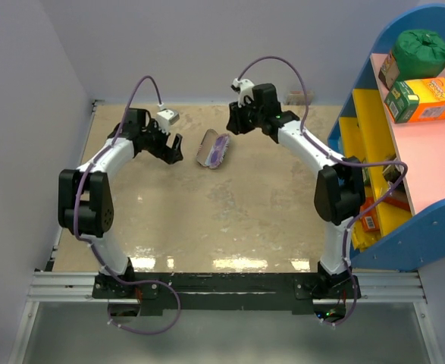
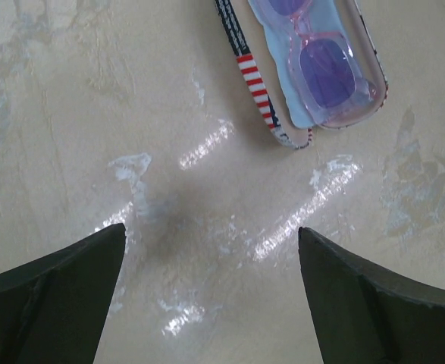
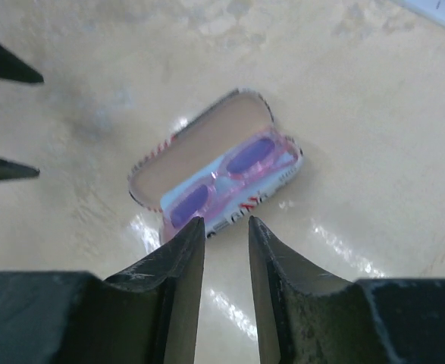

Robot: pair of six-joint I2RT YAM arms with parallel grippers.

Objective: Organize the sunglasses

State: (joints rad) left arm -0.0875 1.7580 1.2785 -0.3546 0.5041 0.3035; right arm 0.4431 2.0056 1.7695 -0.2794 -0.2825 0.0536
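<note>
Pink-purple sunglasses [image 3: 226,178] lie inside the open flag-print case [image 3: 199,144], on a pale blue cloth [image 2: 284,91], out on the table [image 1: 207,220]. Packing looks done; shutting the lid seems to be what is left. The right tool [image 3: 226,221] hovers above, jaws slightly parted and empty. The left tool [image 2: 211,231] gapes wide, holding nothing.

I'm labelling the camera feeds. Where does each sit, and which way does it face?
Top external: above, behind the bases, looking down on table, left arm, right arm, open case.
Left wrist: on the left arm, facing down between the left fingers at the sunglasses.
Right wrist: on the right arm, facing down past the right fingers.
Shared: both wrist views show the sunglasses in the case.
</note>
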